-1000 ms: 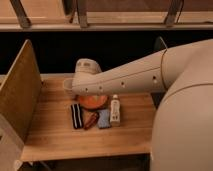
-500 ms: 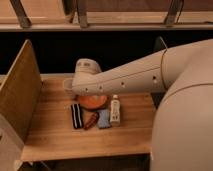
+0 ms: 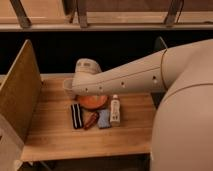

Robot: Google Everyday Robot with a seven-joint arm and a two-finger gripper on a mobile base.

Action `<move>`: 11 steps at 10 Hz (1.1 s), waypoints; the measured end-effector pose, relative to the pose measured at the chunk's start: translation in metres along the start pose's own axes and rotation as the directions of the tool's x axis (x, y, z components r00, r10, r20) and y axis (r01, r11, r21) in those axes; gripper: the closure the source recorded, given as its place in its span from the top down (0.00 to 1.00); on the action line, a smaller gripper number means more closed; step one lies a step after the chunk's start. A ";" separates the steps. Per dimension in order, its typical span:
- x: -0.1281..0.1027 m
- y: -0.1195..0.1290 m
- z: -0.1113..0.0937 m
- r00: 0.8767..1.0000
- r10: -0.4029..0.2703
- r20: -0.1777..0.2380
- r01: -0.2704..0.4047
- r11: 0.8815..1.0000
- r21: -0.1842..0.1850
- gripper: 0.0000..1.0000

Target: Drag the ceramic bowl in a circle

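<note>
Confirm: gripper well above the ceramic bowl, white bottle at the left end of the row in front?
Wrong end. The camera view shows the white bottle at the row's right end, beside the blue item. The gripper is well above the ceramic bowl.

Table (image 3: pixel 55 136) with bottle (image 3: pixel 115 110), packets (image 3: pixel 104 118), ceramic bowl (image 3: pixel 93 102) under jaws

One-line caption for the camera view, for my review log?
Arm reaches across the wooden table, tool well above the ceramic bowl, small items in front.
</note>
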 end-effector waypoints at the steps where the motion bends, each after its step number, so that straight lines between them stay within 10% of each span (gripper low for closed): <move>1: 0.000 0.000 0.000 1.000 0.000 0.000 0.000 1.000 0.000 0.80; 4: -0.010 0.003 0.000 0.999 -0.022 0.029 0.023 1.000 -0.017 0.80; 11: -0.031 -0.008 -0.027 0.947 -0.106 0.303 0.127 0.991 -0.050 0.80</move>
